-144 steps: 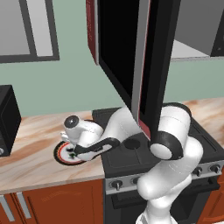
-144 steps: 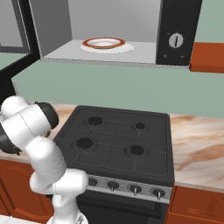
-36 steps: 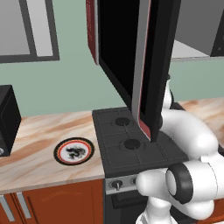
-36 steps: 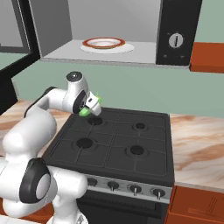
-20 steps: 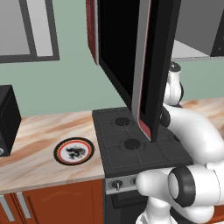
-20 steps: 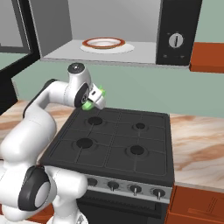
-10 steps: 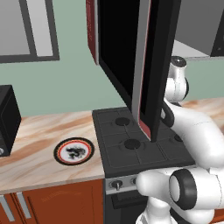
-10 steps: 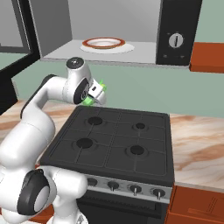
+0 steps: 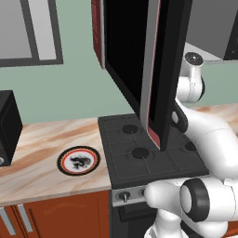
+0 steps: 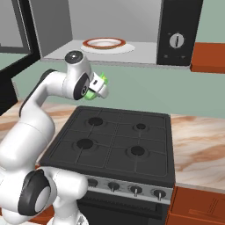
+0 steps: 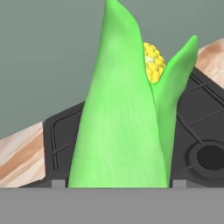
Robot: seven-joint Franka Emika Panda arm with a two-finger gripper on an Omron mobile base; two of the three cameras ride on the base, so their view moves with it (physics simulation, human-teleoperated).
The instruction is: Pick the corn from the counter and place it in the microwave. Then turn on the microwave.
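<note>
Fingers grasp the corn, now lifted higher toward the microwave opening just above; placement looks imminent.

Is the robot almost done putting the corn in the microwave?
About halfway. Done: the corn is off the counter, and the microwave door hangs open. In hand: the pincer holds the corn above the stovetop, below the microwave's opening. Left: set it inside, close the door, turn the dial.

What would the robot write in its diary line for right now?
stage: carrying | gripper: shut on corn | position: above stovetop, below open microwave | corn inside: not yet
</note>
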